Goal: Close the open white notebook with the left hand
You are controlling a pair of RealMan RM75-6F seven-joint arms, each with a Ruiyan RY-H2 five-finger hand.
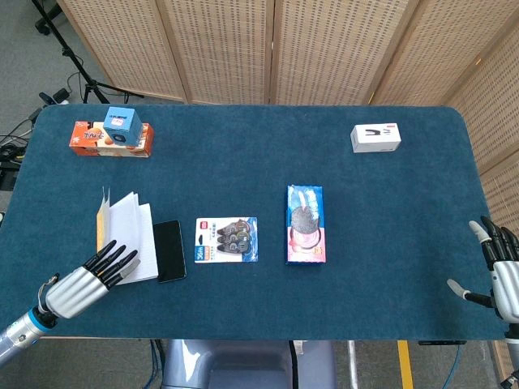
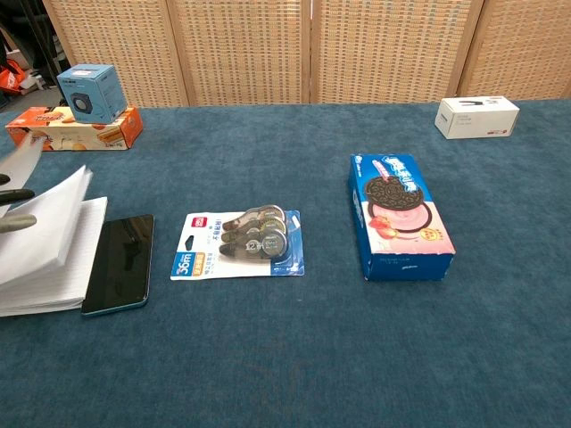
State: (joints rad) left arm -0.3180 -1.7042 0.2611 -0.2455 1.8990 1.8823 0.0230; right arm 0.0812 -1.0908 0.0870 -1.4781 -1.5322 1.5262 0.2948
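Note:
The white notebook (image 1: 130, 225) lies at the table's left, half folded: its left pages and tan cover stand nearly upright over the right pages. My left hand (image 1: 85, 282) reaches in from the lower left, fingers spread and straight, their tips at the notebook's near edge, holding nothing. In the chest view the notebook (image 2: 49, 234) shows fanned pages leaning right, with the left hand's fingers (image 2: 16, 223) at the frame's left edge against the raised pages. My right hand (image 1: 504, 274) hovers open at the table's right front corner, far from the notebook.
A black phone (image 1: 169, 250) lies against the notebook's right edge. A correction-tape pack (image 1: 227, 239) and a blue cookie box (image 1: 305, 224) sit mid-table. An orange snack box (image 1: 109, 142) with a blue box (image 1: 123, 123) on top stands at back left, a white box (image 1: 375, 138) at back right.

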